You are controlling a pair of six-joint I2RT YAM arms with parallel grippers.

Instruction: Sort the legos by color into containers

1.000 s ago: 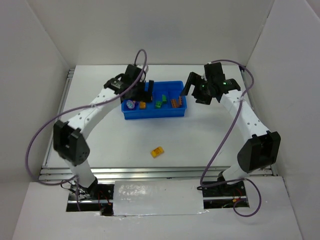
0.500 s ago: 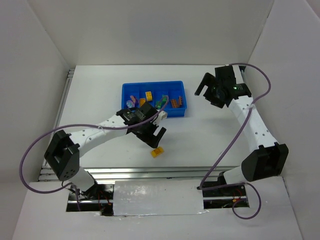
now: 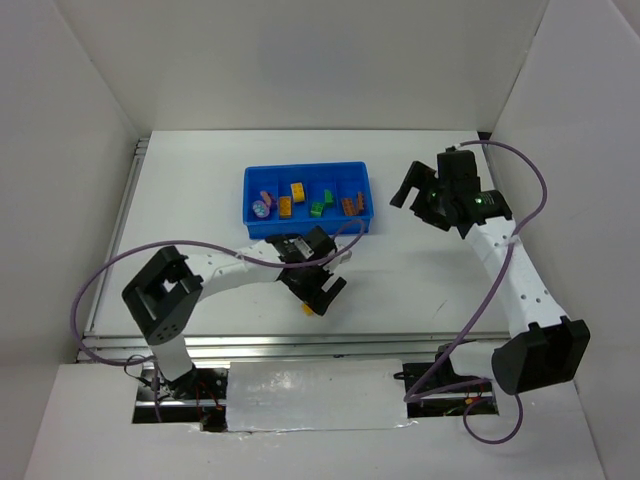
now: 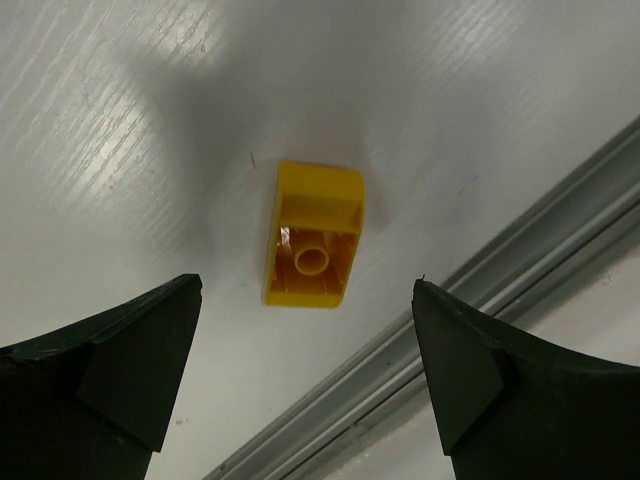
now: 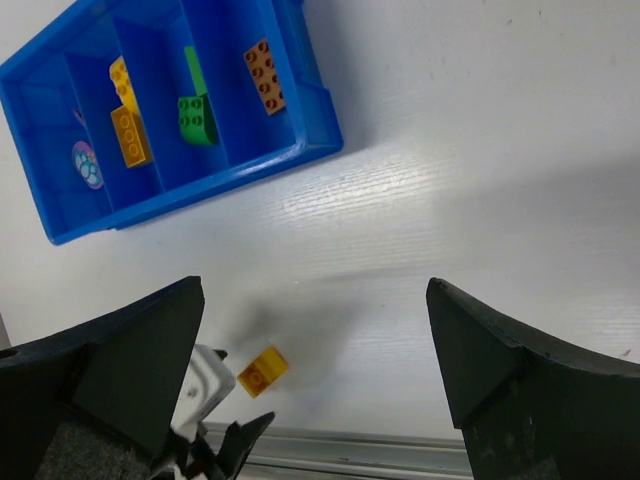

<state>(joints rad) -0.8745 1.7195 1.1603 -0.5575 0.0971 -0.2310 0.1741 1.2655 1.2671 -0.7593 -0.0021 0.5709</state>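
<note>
The blue tray (image 3: 249,200) stands at the back middle of the table. It holds a lilac piece (image 3: 262,208), two yellow-orange bricks (image 3: 285,205), two green bricks (image 3: 318,208) and two brown bricks (image 3: 349,206) in separate compartments. One yellow brick (image 3: 310,308) lies upside down on the table near the front rail. My left gripper (image 3: 320,290) hovers over it, open, with the brick (image 4: 313,235) between and just beyond the fingertips (image 4: 150,350). My right gripper (image 3: 420,190) is open and empty, raised to the right of the tray (image 5: 200,190).
A metal rail (image 4: 500,260) runs along the table's near edge, close beside the loose brick. White walls enclose the table on three sides. In the right wrist view, the left gripper (image 5: 215,440) shows next to the loose yellow brick (image 5: 262,370).
My left arm has swung from the tray down to the near table and now hovers over the loose yellow brick. My right arm has drawn back to the right, away from the tray.
</note>
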